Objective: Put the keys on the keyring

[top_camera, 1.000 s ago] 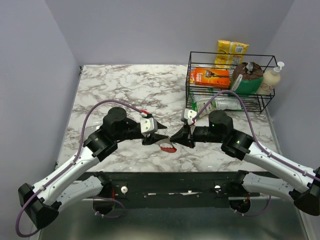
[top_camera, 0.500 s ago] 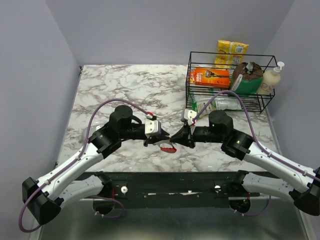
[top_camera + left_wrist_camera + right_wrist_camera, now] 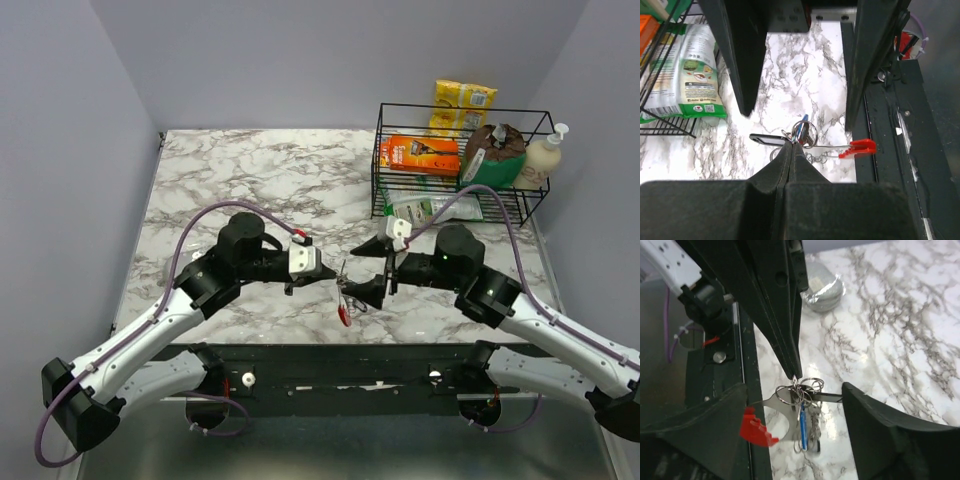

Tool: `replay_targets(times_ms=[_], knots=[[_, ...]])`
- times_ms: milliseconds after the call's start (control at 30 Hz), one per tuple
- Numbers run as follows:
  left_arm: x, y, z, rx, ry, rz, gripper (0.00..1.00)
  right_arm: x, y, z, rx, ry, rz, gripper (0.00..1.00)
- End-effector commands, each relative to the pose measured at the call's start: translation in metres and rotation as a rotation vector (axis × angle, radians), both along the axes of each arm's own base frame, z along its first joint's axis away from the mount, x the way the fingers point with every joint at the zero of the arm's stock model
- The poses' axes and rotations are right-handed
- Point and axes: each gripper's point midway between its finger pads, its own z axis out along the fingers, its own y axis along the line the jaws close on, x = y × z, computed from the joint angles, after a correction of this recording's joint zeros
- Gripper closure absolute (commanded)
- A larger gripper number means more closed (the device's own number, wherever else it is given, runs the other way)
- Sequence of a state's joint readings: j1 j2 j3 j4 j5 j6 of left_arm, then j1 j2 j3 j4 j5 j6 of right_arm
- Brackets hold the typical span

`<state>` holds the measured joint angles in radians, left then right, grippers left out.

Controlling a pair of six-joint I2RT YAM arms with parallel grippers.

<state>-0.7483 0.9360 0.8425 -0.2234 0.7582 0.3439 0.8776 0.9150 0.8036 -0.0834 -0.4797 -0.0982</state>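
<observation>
My left gripper [image 3: 333, 277] [image 3: 792, 145] is shut, pinching a thin wire ring at the top of the bunch of keys [image 3: 346, 297]. The bunch hangs from it well above the marble near the table's front edge. It holds a blue key [image 3: 802, 424] [image 3: 803, 126], a dark oval tag [image 3: 765, 140], and the keyring [image 3: 756, 430] [image 3: 858, 147], a silvery curved piece with a bright red end [image 3: 345, 317]. My right gripper [image 3: 372, 270] [image 3: 794, 395] stands wide open. One of its fingers [image 3: 705, 425] is on each side of the bunch, touching nothing.
A black wire basket [image 3: 385, 160] at the back right holds packets and a green-and-white bag [image 3: 685, 75]. A soap bottle [image 3: 545, 155] stands in the basket. A crumpled foil lump [image 3: 822, 287] lies on the marble. The black base rail [image 3: 330, 355] runs along the near edge.
My right gripper let go of the bunch and opened wide. My left gripper closed on the bunch, which now dangles from it with the red end down.
</observation>
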Motion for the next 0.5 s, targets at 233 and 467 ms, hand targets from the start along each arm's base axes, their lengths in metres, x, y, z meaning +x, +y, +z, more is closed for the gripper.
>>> replay_targets(times_ms=[233, 467], knots=[[-0.009, 0.011, 0.01, -0.062, -0.167, -0.023, 1.0, 0.017, -0.027, 0.035, 0.155, -0.102, -0.205, 0.0], [-0.016, 0.018, 0.02, -0.117, -0.274, -0.034, 1.0, 0.003, -0.022, 0.034, 0.156, -0.124, -0.111, 0.06]])
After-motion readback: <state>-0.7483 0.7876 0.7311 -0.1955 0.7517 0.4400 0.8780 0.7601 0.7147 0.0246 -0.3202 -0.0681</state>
